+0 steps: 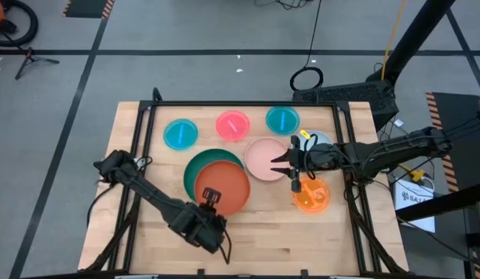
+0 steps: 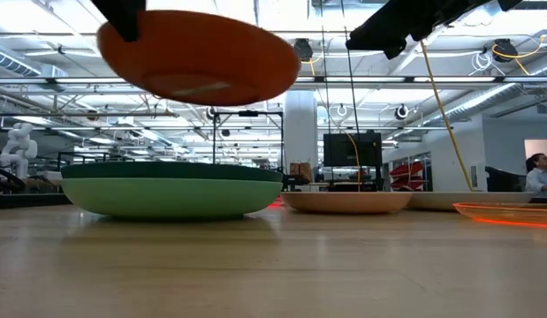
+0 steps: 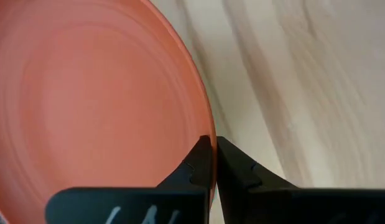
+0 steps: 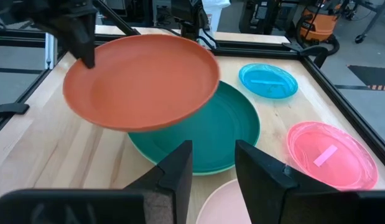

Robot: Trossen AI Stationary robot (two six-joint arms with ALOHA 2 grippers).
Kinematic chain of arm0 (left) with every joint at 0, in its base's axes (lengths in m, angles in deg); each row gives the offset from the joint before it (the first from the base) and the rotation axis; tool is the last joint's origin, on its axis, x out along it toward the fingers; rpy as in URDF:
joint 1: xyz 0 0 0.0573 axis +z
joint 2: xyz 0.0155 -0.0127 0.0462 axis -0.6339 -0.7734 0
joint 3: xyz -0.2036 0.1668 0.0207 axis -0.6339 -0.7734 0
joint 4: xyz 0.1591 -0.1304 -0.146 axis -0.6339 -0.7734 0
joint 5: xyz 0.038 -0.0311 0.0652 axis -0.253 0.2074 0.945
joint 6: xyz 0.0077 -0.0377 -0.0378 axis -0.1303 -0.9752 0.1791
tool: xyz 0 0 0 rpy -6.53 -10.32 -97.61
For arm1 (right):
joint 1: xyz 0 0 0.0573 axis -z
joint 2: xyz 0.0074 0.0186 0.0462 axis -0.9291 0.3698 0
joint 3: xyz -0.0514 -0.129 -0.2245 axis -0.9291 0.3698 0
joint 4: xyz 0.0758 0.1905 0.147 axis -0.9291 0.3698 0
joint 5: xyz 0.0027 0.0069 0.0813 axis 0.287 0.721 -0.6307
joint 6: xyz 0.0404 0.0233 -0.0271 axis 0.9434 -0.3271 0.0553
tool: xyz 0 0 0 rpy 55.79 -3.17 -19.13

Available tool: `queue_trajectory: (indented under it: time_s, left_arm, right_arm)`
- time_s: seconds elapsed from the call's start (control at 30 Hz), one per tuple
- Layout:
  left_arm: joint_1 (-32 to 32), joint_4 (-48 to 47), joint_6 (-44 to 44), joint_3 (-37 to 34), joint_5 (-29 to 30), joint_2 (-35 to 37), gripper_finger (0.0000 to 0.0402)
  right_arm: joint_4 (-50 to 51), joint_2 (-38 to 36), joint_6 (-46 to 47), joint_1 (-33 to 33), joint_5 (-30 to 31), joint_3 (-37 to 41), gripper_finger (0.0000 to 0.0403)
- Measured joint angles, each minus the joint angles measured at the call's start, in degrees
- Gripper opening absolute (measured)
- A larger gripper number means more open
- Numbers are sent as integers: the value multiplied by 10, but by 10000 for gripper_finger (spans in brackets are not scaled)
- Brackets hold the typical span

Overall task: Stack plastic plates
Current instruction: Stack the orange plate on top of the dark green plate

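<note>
My left gripper [image 1: 211,194] is shut on the red-orange plate [image 1: 224,184], which hangs in the air above the green stack [image 2: 171,190]. In that stack the dark green plate [image 4: 232,134] rests inside the light green one. My right gripper [image 1: 284,163] is open and hovers above the pale pink plate [image 1: 263,157] without touching it. Two cyan plates [image 1: 180,133] [image 1: 282,118] and a hot pink plate [image 1: 233,125] lie along the far edge. The small orange plate [image 1: 311,195] lies at the right. A pale blue plate [image 1: 320,139] is partly hidden under the right arm. My left gripper pinches the red-orange plate's rim [image 3: 201,132] on its near side. One finger lies on the inner face and one on the outside. The fingers [image 3: 198,163] come from the table's near side, slanting down. The plate is lifted clear and slightly tilted above the green stack.
A black frame rail [image 1: 240,104] runs around the table's far and side edges. Bare wood [image 1: 286,240] lies along the near edge. Beyond the table a person [image 2: 536,172] shows far off at the right.
</note>
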Motion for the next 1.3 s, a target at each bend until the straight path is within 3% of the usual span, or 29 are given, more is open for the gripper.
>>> queue_trajectory:
  time_s: [0.47,0.83,1.3]
  left_arm:
    - [55,116,10,-166,-1,118,10]
    - [118,224,16,-308,-20,140,10]
    - [136,263,-7,-334,-38,140,33]
  right_arm:
    - [32,0,17,0,-1,0,114]
    - [49,0,28,0,-1,0,114]
    - [50,0,28,0,-1,0,114]
